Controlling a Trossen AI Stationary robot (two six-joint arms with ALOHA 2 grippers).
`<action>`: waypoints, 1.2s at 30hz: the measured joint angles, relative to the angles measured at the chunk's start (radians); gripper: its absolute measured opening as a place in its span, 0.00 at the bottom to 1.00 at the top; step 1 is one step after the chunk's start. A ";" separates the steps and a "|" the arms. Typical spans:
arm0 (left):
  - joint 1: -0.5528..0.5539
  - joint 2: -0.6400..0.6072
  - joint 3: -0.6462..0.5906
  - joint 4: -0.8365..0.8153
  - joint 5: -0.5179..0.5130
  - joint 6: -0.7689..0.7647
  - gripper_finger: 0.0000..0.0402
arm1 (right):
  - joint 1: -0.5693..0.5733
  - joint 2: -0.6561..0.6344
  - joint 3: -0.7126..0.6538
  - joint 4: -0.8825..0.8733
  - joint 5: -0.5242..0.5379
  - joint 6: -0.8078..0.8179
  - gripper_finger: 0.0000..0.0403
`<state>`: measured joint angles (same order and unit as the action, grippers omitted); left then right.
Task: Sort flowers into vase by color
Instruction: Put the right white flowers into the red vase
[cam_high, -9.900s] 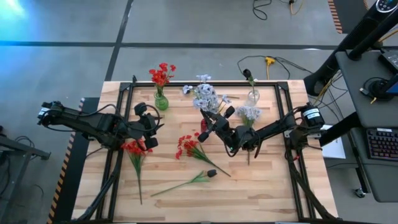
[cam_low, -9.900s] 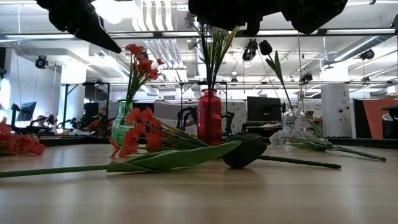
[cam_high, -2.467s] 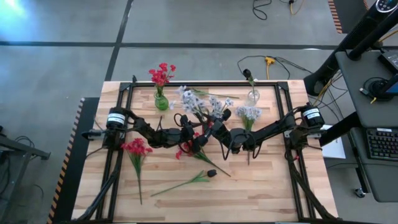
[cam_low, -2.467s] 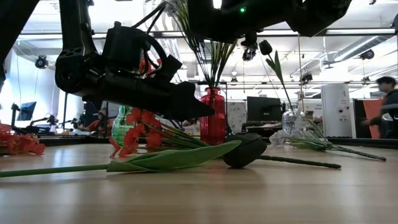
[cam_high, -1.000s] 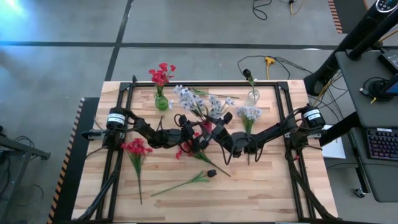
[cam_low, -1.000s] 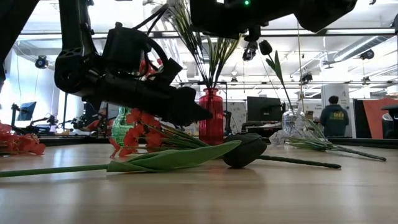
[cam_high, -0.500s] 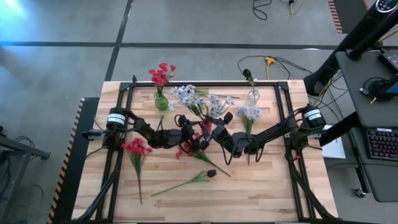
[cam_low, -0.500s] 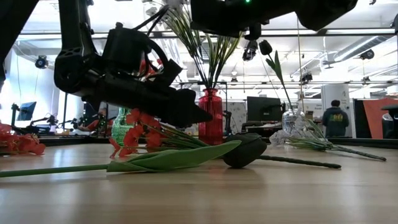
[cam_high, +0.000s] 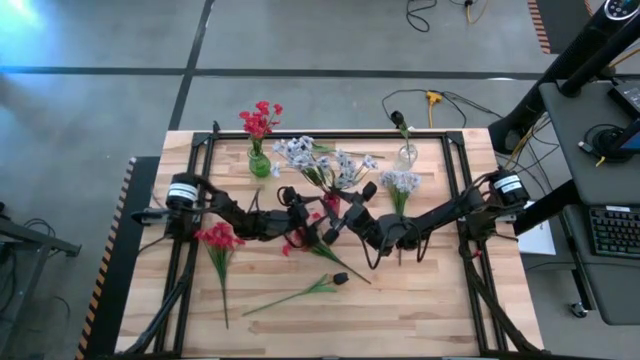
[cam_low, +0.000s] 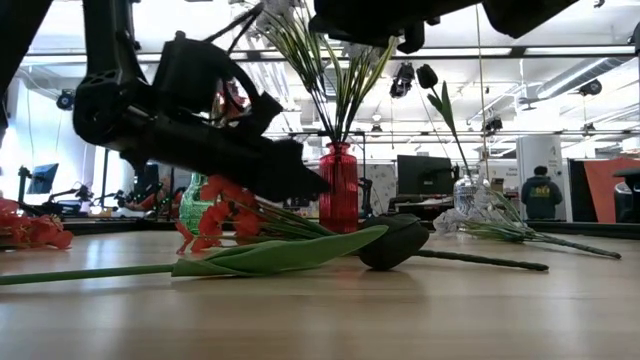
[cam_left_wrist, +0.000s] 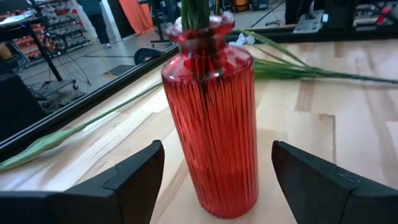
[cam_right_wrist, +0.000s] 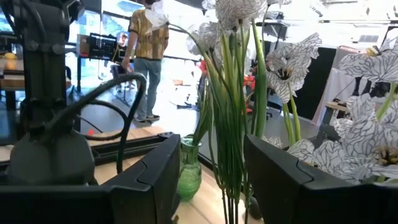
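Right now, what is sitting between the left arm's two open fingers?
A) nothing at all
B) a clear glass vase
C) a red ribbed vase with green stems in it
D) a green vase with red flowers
C: the left wrist view shows the red ribbed vase, green stems rising from its neck, standing between the left gripper's spread, untouching fingers.

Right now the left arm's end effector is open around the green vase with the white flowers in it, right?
Not quite. The vase is red, not green. The left wrist view shows the left end effector open on either side of the red vase, without touching it. The high view shows the white flowers in it.
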<state>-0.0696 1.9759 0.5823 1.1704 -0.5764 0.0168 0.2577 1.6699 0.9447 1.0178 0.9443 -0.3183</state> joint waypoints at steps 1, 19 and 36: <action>-0.002 -0.010 -0.010 0.002 0.000 -0.005 0.69 | 0.000 0.000 0.000 -0.001 0.000 0.000 0.42; -0.156 -0.355 -0.145 0.005 0.020 0.038 0.68 | 0.028 -0.025 0.000 -0.033 0.007 0.038 0.42; -0.071 -0.532 -0.126 -0.030 -0.010 0.103 0.64 | 0.033 -0.287 0.072 -0.803 -0.012 0.387 0.35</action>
<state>-0.1407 1.4435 0.4564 1.1407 -0.5862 0.1196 0.2905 1.3830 1.0168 0.2146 0.9328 0.0687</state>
